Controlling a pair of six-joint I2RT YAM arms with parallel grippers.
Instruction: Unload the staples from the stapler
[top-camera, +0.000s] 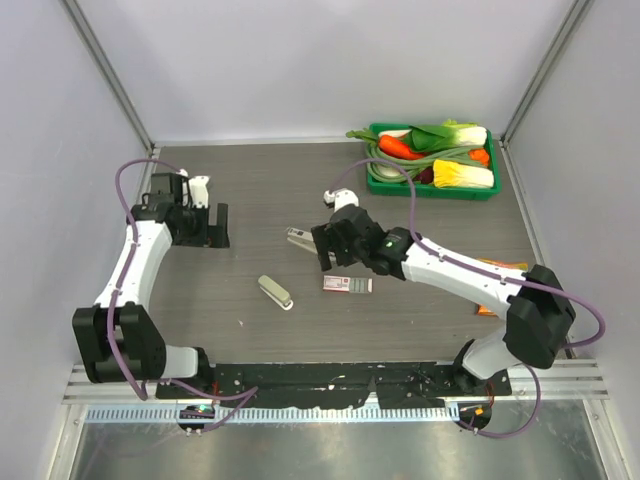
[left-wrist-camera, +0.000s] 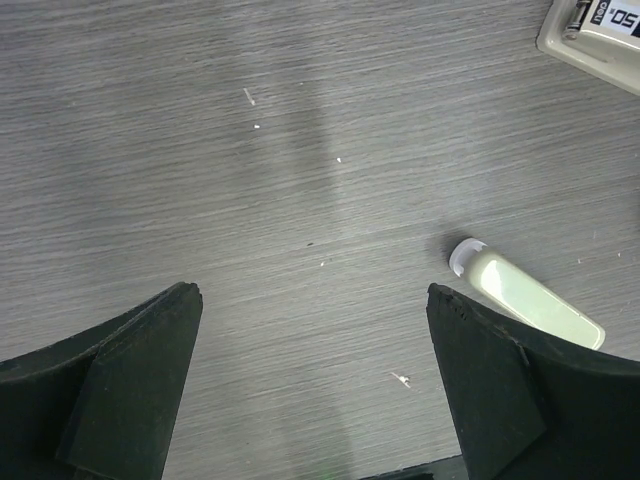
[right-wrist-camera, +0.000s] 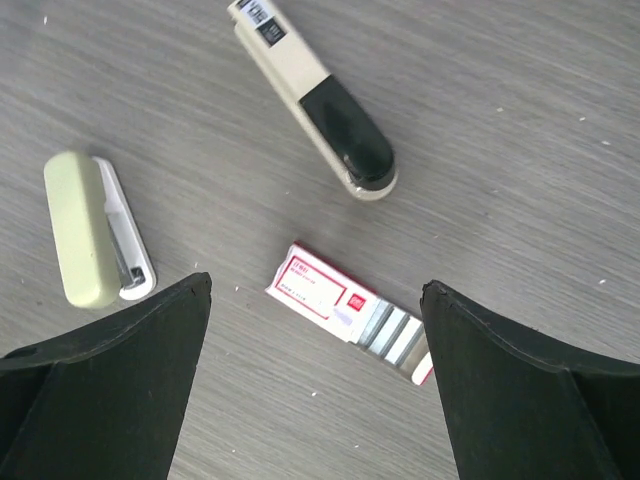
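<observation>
The stapler (top-camera: 275, 292) is small, with a pale olive-grey top, and lies flat on the grey wood table a little left of the middle. In the right wrist view the stapler (right-wrist-camera: 95, 230) shows its silver metal side. In the left wrist view the stapler (left-wrist-camera: 525, 295) has its whitish end toward the camera and is partly hidden behind my right finger. The staples are visible. My left gripper (top-camera: 213, 227) (left-wrist-camera: 312, 292) hangs open and empty at the far left, well away from the stapler. My right gripper (top-camera: 322, 250) (right-wrist-camera: 315, 285) hangs open and empty up and to the right of the stapler.
A longer beige-and-black stapler (top-camera: 300, 238) (right-wrist-camera: 310, 95) lies just left of my right gripper. A pink-and-white box (top-camera: 347, 285) (right-wrist-camera: 325, 290), slid partly open on silver strips, lies below that gripper. A green tray (top-camera: 430, 190) of toy vegetables stands at the back right.
</observation>
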